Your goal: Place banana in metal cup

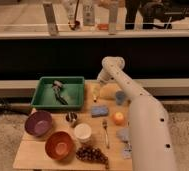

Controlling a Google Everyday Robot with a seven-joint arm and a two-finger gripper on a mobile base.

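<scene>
Claw (pixel 95 96) low over the bench's (pixel 25 159) far edge, just right of the green tray (pixel 59 93); its grip cannot be told. Banana (pixel 108 92) lies just beside it, near the blue cup (pixel 120 97). Metal cup (pixel 72 118) stands apart toward the front, a blue sponge (pixel 99 110) between, with the white cup (pixel 82 132) and purple bowl (pixel 38 123) close by.

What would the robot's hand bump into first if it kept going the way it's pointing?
The hand points down, so likely the wooden table right under it, at the banana's far end, right of the green tray. Depth is unclear; it could clip the banana instead.
</scene>
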